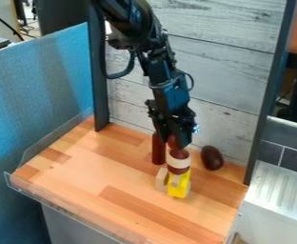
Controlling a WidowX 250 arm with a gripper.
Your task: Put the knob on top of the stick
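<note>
Black gripper (174, 142), jaws slightly apart, clasping red knob (172, 142)

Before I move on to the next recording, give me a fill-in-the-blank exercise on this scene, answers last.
The end effector hangs from an arm that enters at the picture's ____ edge. Rather than lying down, the dark red cylinder stands ____. The brightly coloured block below the cream-banded piece is ____. The dark oval object lies to the picture's ____ of that banded piece.

Missing words: top; upright; yellow; right.
</note>
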